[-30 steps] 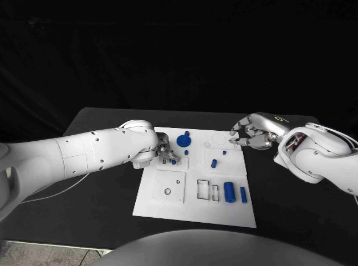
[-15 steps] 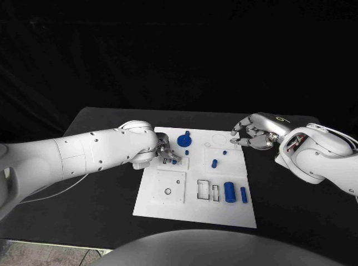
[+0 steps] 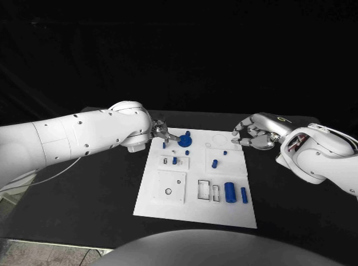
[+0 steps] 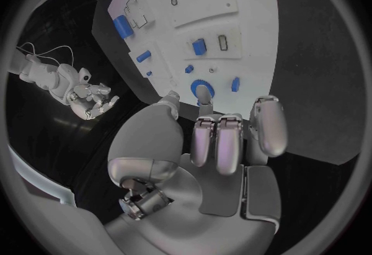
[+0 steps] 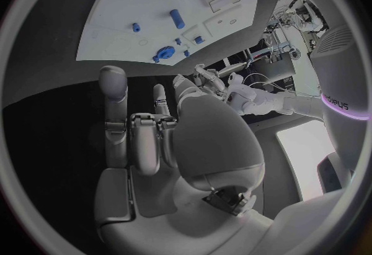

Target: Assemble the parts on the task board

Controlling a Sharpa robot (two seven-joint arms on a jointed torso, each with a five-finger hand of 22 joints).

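Note:
The white task board (image 3: 197, 208) lies in the middle of the black table. On it are a round blue part (image 3: 184, 142), a small blue piece (image 3: 175, 160) in the upper-left recess, a short blue peg (image 3: 214, 163) and two blue cylinders (image 3: 229, 192) near the right edge. My left hand (image 3: 164, 137) hovers at the board's far left corner beside the round part, fingers mostly closed and holding nothing. In the left wrist view that hand (image 4: 221, 137) hangs above the round part (image 4: 202, 89). My right hand (image 3: 255, 133) hovers off the board's far right corner, fingers curled in on nothing.
Black table (image 3: 99, 194) surrounds the board on all sides. Empty outlined recesses (image 3: 204, 189) sit beside the cylinders, and a small hole (image 3: 168, 191) marks the lower-left plate. A white cable (image 3: 51, 177) trails under my left arm.
My left hand has lifted off the upper-left recess and drawn back toward the board's far left corner, leaving the small blue piece there. The right hand has stayed put.

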